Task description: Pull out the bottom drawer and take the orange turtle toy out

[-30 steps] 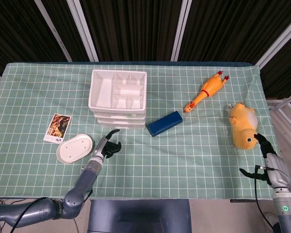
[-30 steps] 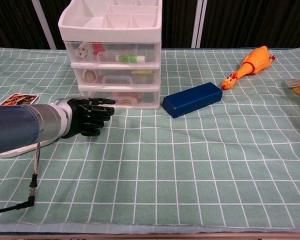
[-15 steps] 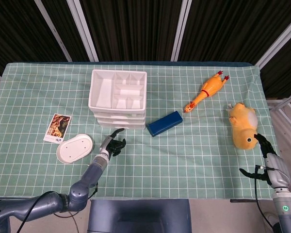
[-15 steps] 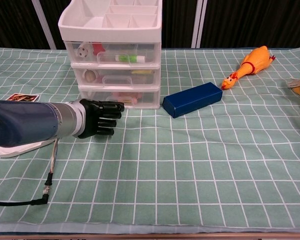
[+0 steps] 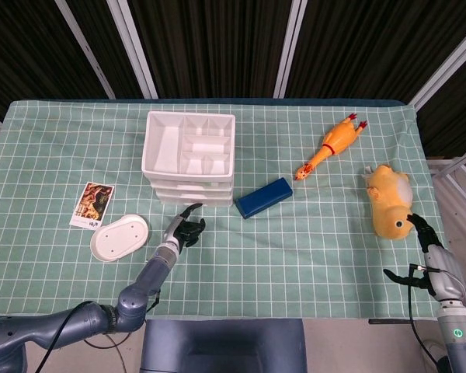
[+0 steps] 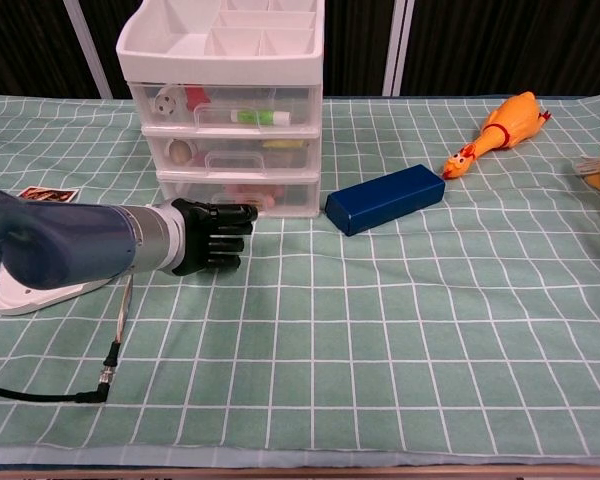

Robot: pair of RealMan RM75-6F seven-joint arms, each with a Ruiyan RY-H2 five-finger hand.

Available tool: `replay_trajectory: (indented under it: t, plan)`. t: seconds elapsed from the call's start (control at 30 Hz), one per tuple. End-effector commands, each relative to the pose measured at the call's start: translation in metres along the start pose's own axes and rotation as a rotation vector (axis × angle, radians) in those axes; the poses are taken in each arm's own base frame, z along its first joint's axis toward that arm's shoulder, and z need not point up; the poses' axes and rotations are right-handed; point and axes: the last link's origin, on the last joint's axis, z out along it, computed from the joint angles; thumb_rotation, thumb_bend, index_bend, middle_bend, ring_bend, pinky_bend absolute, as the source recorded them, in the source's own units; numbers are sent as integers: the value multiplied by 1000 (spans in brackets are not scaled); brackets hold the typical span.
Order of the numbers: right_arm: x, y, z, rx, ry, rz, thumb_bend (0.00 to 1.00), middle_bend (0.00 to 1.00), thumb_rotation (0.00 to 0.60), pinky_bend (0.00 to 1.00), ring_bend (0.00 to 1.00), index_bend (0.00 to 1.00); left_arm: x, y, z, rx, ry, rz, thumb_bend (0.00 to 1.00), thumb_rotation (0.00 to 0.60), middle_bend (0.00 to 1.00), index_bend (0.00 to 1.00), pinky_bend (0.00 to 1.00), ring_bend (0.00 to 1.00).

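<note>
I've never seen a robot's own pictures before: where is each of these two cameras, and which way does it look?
Head view: high up, looking down on the green checked tablecloth; shows the left hand and right hand.
Chest view: above the table's near edge, looking forward and down at the drawer unit; shows only the left arm and hand.
Shared: left hand, drawer unit, blue box, rubber chicken.

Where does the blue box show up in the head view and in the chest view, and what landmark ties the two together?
Head view: the blue box lies just right of centre, angled, beside the lower right corner of the white drawer unit.
Chest view: the blue box lies right of centre, by the bottom drawer's right end.
Shared landmark: the rubber chicken, further right and farther back on the table.
</note>
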Motion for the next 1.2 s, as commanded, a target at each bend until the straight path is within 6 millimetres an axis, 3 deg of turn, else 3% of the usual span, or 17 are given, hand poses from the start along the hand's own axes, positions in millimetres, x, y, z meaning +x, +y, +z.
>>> replay_trajectory:
  t: [0.03,0.6,1.2]
  plan:
    - [0,0,0,0,-1,1,105,0,600,185,0,0,-2,-1,2,1,-7,-2,584,600,1000,132,1000,1000]
    - [0,0,0,-1,-3,5,104,0,600,185,0,0,-6,5,7,-18,-35,18,584,600,1000,190,1000,1000]
    - [0,0,-1,-1,0,5,105,0,600,185,0,0,-10,-11,-12,22,-68,54,584,600,1000,212,1000,1000]
